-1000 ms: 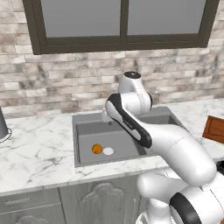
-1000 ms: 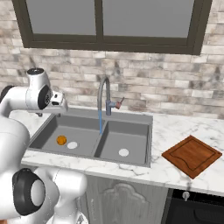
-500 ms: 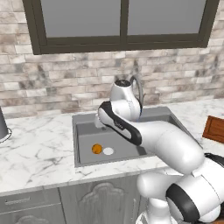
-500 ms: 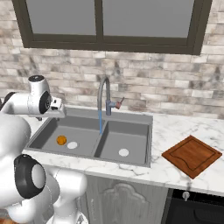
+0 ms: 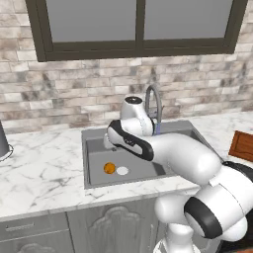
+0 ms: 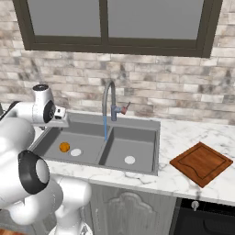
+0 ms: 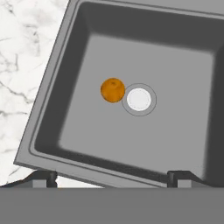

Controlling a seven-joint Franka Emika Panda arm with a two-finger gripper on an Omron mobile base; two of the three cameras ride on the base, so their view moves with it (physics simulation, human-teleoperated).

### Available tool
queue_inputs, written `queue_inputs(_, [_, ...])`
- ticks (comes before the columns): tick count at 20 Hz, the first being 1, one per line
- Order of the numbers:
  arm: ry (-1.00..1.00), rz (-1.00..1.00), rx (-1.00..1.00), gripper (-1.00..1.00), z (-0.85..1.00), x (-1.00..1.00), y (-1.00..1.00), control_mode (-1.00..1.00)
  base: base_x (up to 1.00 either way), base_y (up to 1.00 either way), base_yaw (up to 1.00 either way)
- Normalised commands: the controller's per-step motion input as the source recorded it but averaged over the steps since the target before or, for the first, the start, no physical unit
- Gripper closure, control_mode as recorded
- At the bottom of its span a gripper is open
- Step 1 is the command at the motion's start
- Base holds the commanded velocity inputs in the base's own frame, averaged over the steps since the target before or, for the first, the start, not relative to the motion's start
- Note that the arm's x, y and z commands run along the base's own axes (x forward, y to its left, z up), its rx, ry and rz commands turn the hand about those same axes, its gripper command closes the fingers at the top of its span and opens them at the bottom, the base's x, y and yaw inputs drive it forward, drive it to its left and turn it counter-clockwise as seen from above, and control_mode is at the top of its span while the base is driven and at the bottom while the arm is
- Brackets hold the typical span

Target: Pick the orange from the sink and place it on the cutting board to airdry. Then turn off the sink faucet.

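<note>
The orange [image 7: 112,90] lies on the floor of the sink's left basin, touching the left side of the pale drain disc [image 7: 138,99]. My gripper [image 7: 113,177] hovers above the near rim of that basin, open, with nothing between its fingertips [image 7: 46,177]. From the base views the orange [image 5: 109,168] [image 6: 64,147] sits in the dark grey sink [image 6: 151,131], below and in front of my hand [image 6: 59,121]. The sink faucet [image 6: 109,98] stands behind the divider, and a thin blue stream of water [image 6: 105,128] runs from its spout. The cutting board [image 6: 201,163] lies on the counter right of the sink.
Marble counter [image 5: 39,168] lies on both sides of the sink. A dark grey vessel [image 5: 3,143] stands at the far left. A brick wall and window rise behind the faucet. The right basin holds its own drain [image 6: 130,160]. A dark appliance front [image 6: 206,218] is below the board.
My arm has lowered slightly, bringing the hand further down over the left basin. The orange and board have not moved.
</note>
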Motion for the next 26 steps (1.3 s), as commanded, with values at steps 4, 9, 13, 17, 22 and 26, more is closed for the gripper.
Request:
queue_inputs(4, [0.03,0.0,0.0,-1.0,-0.29,0.16,0.12,-1.0,0.0,0.0,0.0])
queue_inputs(9, [0.02,0.0,0.0,-1.0,-0.29,0.1,0.05,-1.0,0.0,0.0,0.0])
queue_inputs(13, [0.0,0.0,0.0,-1.0,-0.28,0.09,0.03,-1.0,0.0,0.0,0.0])
queue_inputs(17, [0.0,0.0,0.0,-1.0,-0.24,0.11,0.04,-1.0,0.0,0.0,0.0])
queue_inputs(22, [0.0,0.0,0.0,-1.0,-0.25,0.11,0.09,-1.0,0.0,0.0,0.0])
queue_inputs(26, [0.0,0.0,0.0,-1.0,-0.24,0.13,0.07,-1.0,0.0,0.0,0.0])
